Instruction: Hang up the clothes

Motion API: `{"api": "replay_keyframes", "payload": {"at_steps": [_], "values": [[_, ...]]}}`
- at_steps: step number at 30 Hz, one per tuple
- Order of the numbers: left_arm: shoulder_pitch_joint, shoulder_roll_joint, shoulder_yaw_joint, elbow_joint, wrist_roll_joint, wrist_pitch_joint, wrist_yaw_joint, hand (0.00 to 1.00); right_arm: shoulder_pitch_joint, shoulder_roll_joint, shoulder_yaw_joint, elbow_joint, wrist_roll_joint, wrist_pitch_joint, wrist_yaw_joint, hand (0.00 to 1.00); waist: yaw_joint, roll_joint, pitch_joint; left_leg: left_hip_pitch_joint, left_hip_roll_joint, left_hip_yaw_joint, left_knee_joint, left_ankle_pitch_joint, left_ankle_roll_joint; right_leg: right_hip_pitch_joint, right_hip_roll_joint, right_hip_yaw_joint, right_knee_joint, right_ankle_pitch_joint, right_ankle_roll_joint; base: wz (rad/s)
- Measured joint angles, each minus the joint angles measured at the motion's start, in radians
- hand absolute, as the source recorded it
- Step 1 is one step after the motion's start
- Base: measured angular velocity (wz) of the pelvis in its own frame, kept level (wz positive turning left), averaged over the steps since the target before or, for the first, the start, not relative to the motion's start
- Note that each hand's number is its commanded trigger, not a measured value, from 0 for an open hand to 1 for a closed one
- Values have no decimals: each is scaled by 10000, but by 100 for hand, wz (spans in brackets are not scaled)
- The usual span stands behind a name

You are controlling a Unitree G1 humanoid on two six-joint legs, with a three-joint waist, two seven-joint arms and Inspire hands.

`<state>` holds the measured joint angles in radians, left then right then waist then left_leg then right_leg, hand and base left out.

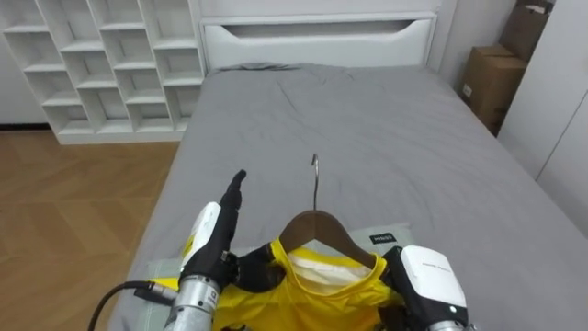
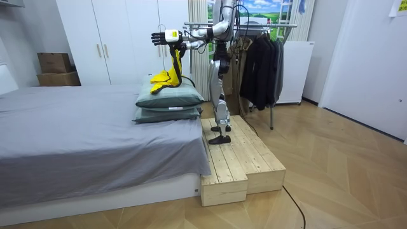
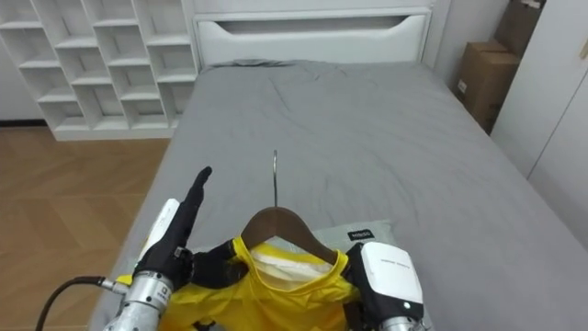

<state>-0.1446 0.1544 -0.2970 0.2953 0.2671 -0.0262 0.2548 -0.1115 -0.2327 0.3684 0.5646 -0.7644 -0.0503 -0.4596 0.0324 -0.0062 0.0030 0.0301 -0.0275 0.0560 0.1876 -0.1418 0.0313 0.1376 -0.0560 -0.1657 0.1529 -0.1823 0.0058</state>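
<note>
**Left eye view.** A grey bed (image 1: 367,138) runs to a white headboard (image 1: 317,41). Shelves (image 1: 101,64) and wood floor (image 1: 73,202) lie to the left, boxes (image 1: 491,83) to the right. A yellow shirt (image 1: 312,290) on a wooden hanger (image 1: 317,225), hook upright, sits between the hands. Left hand (image 1: 216,230): fingers straight. Right hand (image 1: 427,276): fingers closed.

**Room view.** The robot stands on a platform (image 2: 241,159) by the pillows (image 2: 168,105), with a rack (image 2: 261,63) behind. The shirt drapes from the raised hands onto the pillows.

Right robot hand (image 1: 428,276) partly behind shirt (image 1: 322,292)
</note>
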Motion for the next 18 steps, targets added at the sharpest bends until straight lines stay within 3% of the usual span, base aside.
{"api": "replay_keyframes", "payload": {"at_steps": [11,18], "values": [[334,194,10,0,-11,3,-42,0,-3,-2,-353,-140,142,1,267,100,3,6,16,-20,-6,2,-24,0,0,-25,0,10,-6,-9,14,0],[337,244,9,15,-18,-3,-81,0,-12,-21,-628,-353,210,-20,261,100,-35,-126,98,-15,-8,12,-31,0,0,-17,-6,4,-13,-22,34,0]]}}
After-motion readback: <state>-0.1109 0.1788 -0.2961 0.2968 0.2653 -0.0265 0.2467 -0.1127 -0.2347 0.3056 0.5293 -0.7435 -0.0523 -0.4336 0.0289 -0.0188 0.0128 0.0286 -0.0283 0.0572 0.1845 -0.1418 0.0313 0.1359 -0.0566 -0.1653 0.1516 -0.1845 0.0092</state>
